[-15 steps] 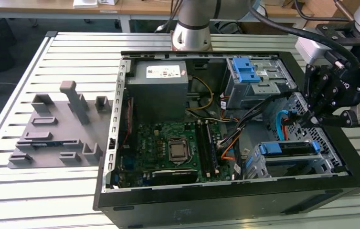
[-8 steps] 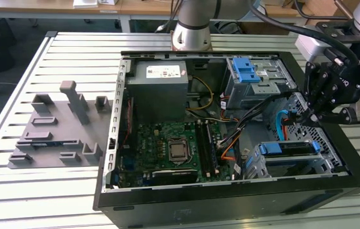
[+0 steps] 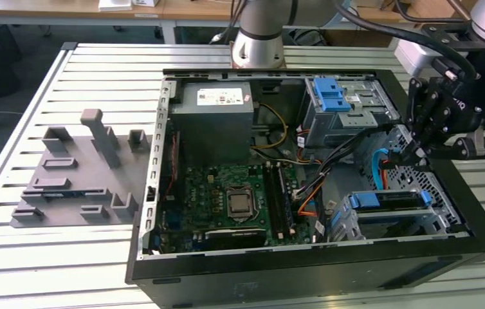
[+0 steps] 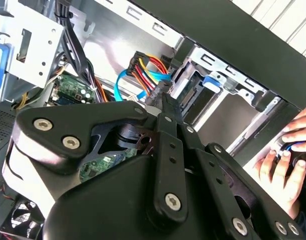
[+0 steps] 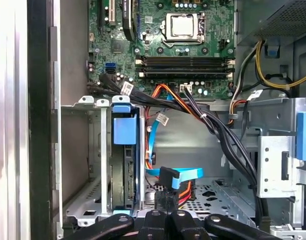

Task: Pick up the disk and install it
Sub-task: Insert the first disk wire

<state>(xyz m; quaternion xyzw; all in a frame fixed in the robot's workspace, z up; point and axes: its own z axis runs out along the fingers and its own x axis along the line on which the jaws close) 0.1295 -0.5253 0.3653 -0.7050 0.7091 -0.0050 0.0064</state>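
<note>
Disk: the disk (image 5: 127, 167) stood on edge inside the cage (image 5: 100, 150), its blue carrier tab at the cage's open end. In the exterior view the disk (image 3: 384, 201) lay in the cage (image 3: 435, 222) at the near corner of the case (image 3: 311, 270), on that view's right.
Gripper: the gripper (image 3: 412, 154) hung over that same side of the case, low among the wiring and apart from the disk.
Fingers: drawn together in both wrist views. The tips (image 4: 164, 97) lay against a black plug (image 5: 165, 200); whether they pinched it could not be told.
Cables: the blue cable (image 5: 185, 174) lay loose just beside the disk and at the black plug, joined to nothing.
Done, as judged: the pick-up and the slide into the cage looked finished, since the carrier sat fully within the frame.
Left, as judged: the cabling, since no lead could be seen reaching the disk.
Bystander: a person's hand (image 4: 288, 160) rested outside the case wall.
</note>
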